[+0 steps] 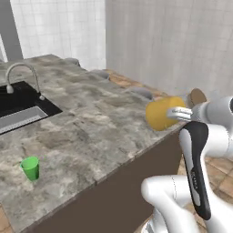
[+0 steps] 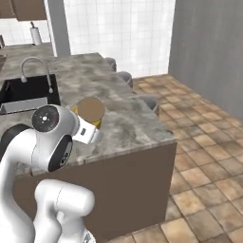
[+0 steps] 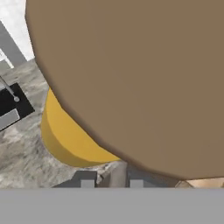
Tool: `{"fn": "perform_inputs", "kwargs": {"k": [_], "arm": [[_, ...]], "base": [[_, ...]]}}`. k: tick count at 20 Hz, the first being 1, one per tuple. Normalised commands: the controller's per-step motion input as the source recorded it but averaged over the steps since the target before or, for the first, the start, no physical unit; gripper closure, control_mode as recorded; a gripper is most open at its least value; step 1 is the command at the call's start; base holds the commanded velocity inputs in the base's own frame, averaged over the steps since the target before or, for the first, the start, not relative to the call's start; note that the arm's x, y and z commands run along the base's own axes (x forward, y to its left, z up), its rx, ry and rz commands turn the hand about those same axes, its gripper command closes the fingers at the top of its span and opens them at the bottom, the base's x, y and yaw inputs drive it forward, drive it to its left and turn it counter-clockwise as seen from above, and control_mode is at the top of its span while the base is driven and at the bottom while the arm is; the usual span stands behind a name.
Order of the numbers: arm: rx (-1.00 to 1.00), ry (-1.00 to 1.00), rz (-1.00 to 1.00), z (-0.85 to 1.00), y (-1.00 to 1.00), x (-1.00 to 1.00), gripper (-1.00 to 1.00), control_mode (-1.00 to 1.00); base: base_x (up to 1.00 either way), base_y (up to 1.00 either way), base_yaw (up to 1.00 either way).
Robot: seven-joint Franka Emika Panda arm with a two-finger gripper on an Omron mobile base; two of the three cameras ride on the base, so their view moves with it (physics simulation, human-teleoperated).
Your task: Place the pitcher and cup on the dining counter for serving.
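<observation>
Glass pitcher [image 1: 160, 113]: one, with orange juice inside and a round brown cork lid [image 1: 197, 96]; it is held off the surface at the right end of the dining counter [image 1: 86, 123].
Pitcher's long axis: tipped over to nearly level in the left base view, wide juice-filled base toward the counter and the sink, cork lid toward the arm and the tiled floor.
Pitcher from the hand: the cork lid [image 3: 144, 78] is the nearest thing, with the orange body [image 3: 70, 140] spreading out beyond it, so the hand looks along the pitcher from its lid end.
Pitcher from the right: the lid [image 2: 90, 109] faces that camera, with a rim of orange around it, over the near part of the counter [image 2: 128, 128].
Gripper [image 1: 178, 112]: one; its fingers are drawn in on the pitcher's thin handle at its side, holding it, with only a small gap left between them.
Green cup [image 1: 30, 168]: one, upright, mouth upward, standing on the counter near its front edge at the near left, well apart from the pitcher.
Sink [image 1: 20, 107]: one black basin set into the counter at the far left, with one curved metal tap [image 1: 22, 75] beside it.
Stools [image 2: 142, 99]: three grey seats along the counter's far side.
</observation>
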Motion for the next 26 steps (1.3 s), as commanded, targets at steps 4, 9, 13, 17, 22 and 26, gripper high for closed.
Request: {"fn": "perform_inputs", "kwargs": {"k": [4, 9, 13, 17, 22, 26], "arm": [[0.00, 0.00, 0.00, 0.00, 0.00, 0.00, 1.00, 1.00], [0.00, 0.00, 0.11, -0.03, -0.20, 0.13, 1.00, -1.00], [0.00, 0.00, 0.51, -0.05, -1.00, 0.70, 1.00, -1.00], [-0.08, 0.12, 0.37, -0.20, -0.60, 1.00, 1.00, -1.00], [-0.30, 0.16, 0.10, -0.20, 0.22, 1.00, 1.00, -1.00], [-0.32, 0.06, -0.08, -0.12, 0.56, 1.00, 1.00, -1.00]], "base": [[0.78, -1.00, 0.52], [0.55, -0.80, 0.42], [0.00, 0.00, 0.00], [0.00, 0.00, 0.00], [0.00, 0.00, 0.00], [0.00, 0.00, 0.00]]}}
